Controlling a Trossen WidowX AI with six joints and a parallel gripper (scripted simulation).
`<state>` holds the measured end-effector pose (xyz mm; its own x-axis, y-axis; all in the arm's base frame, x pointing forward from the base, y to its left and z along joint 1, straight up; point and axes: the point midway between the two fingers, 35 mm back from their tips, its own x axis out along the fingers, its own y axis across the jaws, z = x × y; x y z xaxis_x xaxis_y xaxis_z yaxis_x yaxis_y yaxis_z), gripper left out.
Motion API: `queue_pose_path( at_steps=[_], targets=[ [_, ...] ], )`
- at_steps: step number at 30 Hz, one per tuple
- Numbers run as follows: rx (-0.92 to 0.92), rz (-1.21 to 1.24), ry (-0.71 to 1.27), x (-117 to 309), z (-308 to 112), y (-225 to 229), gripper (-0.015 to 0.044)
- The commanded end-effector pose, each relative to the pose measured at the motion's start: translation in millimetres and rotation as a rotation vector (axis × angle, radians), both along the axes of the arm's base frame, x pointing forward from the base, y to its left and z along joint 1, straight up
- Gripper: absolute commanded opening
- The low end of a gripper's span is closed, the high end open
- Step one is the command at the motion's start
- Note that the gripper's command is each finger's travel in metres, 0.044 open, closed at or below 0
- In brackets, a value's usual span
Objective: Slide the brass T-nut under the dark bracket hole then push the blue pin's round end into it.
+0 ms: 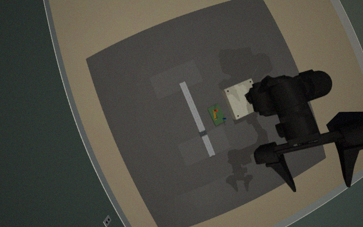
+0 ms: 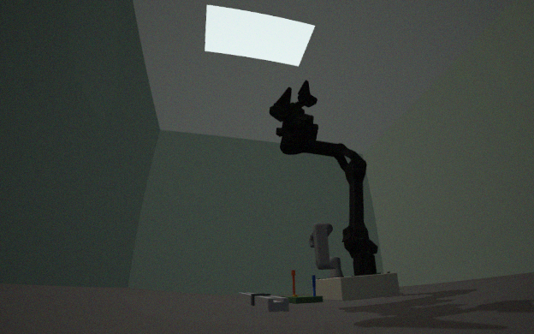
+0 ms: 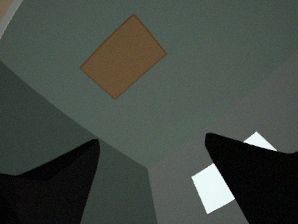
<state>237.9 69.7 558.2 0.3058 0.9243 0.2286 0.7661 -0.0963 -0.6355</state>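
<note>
The pincer (image 1: 321,188) (image 2: 298,85) (image 3: 153,143) is spread nearly all the way open and grips nothing. In the top view, the black arm (image 1: 296,107) (image 2: 356,205) covers part of a cream block (image 1: 238,108) (image 2: 370,288). The brass nut (image 1: 215,115) (image 2: 294,295), with its orange handle (image 1: 216,110) (image 2: 293,283), is at the green tray (image 1: 219,122) (image 2: 305,300), as is the blue pin (image 1: 224,119) (image 2: 314,286). Beside the tray, the pale metal rail (image 1: 192,106) (image 2: 278,305) lies on a dark mat (image 1: 131,102) over the tan counter (image 1: 70,23), crossed by the dark bracket (image 1: 203,133) (image 2: 252,300).

In the exterior view, the pincer points upward, high above the tray, where handle and pin both stand upright (orange and blue, easy to tell apart). The bracket straddles the rail.

In the wrist view, two dark fingers stand well apart, with a brown panel (image 3: 123,56) on the wall beyond (and bright white patches (image 3: 212,189) by the right-hand edge).
</note>
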Motion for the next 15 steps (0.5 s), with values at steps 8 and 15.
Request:
queue_pose_path(
  at_steps=[8, 15],
  targets=[
    [0.393, -0.145, 0.427, 82.8, -12.0, -50.5, 0.044],
    [0.573, -0.308, 0.676, 126.9, -53.6, -85.7, 0.044]
  ],
)
